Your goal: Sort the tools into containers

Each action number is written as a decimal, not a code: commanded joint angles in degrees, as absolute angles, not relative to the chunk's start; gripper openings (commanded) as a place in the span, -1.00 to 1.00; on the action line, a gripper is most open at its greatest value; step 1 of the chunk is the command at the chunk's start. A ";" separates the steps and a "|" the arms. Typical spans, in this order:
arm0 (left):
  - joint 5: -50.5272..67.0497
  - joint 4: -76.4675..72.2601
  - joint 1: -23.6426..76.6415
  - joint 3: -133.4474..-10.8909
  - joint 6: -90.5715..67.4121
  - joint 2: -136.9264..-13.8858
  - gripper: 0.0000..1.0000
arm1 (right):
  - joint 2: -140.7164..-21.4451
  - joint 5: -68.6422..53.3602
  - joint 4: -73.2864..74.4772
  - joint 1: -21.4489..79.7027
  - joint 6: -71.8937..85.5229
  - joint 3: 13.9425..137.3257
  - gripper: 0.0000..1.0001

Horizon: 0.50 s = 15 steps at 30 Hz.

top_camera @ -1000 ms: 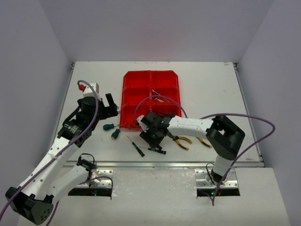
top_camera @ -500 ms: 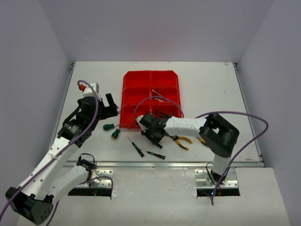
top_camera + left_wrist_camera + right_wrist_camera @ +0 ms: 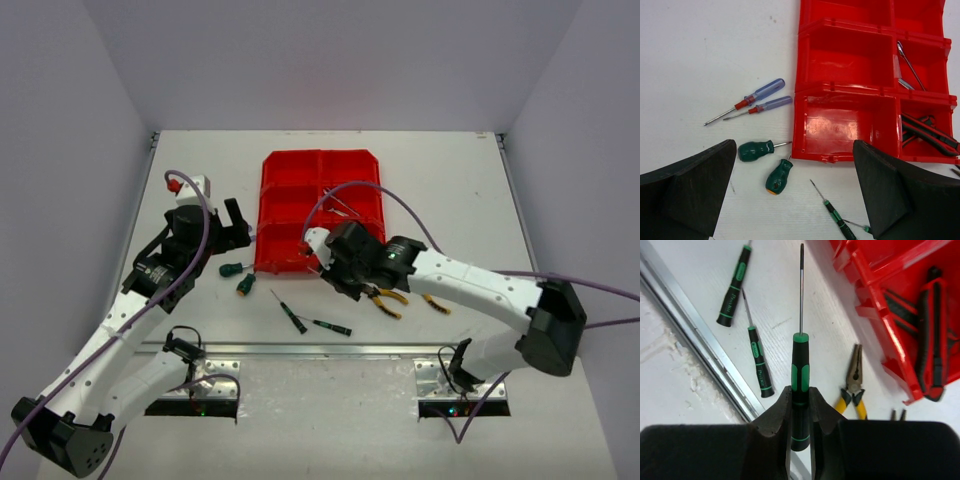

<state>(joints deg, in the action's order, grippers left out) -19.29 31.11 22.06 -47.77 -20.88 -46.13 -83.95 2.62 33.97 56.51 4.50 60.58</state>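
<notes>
- From overhead, the right claw (image 3: 335,262) hangs low at the near edge of the red bin (image 3: 290,205), over the worktop (image 3: 450,180). From here I cannot make out what it carries. The left claw (image 3: 238,226) sits off the bin's left side, facing it, likely kept clear so the arms do not cross.
- Left wrist view: that claw is spread wide with nothing in it. Just ahead, between its fingers, lie two stubby green screwdrivers (image 3: 756,150). Beyond them and to the left are two blue-handled screwdrivers (image 3: 765,91). Ahead and to the right, one compartment of the bin holds a red-and-black utility knife, and wrenches (image 3: 907,62) lie in the one behind it.
- Right wrist view: this claw is clamped on the handle of a green-and-black screwdriver (image 3: 800,372), whose shaft points straight ahead, a firm hold for carrying. Two matching screwdrivers (image 3: 760,362) lie ahead-left, yellow pliers (image 3: 855,387) just to the right, and the bin ahead-right. I judge it is bound for a compartment.
</notes>
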 commanded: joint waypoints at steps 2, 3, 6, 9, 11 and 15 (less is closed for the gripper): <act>-19.44 29.27 21.80 -48.34 -20.83 -45.53 1.00 | -72.07 3.59 35.05 55.16 -2.42 62.46 -0.89; -19.55 29.33 21.80 -48.34 -20.83 -45.59 1.00 | -71.04 4.45 33.18 51.55 -4.69 64.72 -0.97; -20.14 29.44 21.79 -48.42 -20.83 -45.52 1.00 | -72.99 2.30 24.23 40.95 -13.60 68.33 -1.00; -20.31 29.38 21.71 -48.23 -20.92 -44.98 1.00 | -79.66 -1.38 14.58 32.98 -21.76 70.82 -1.00; -19.89 29.18 21.71 -48.13 -20.92 -45.00 1.00 | -87.38 -6.22 7.39 28.21 -28.02 74.48 -1.00; -19.16 29.21 21.77 -48.17 -20.92 -45.94 1.00 | -104.09 -9.58 5.60 23.14 -31.64 88.50 -1.00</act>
<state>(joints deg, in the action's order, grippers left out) -19.45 31.09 22.04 -47.77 -20.88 -45.95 -90.11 -3.74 14.65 26.85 -22.56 77.31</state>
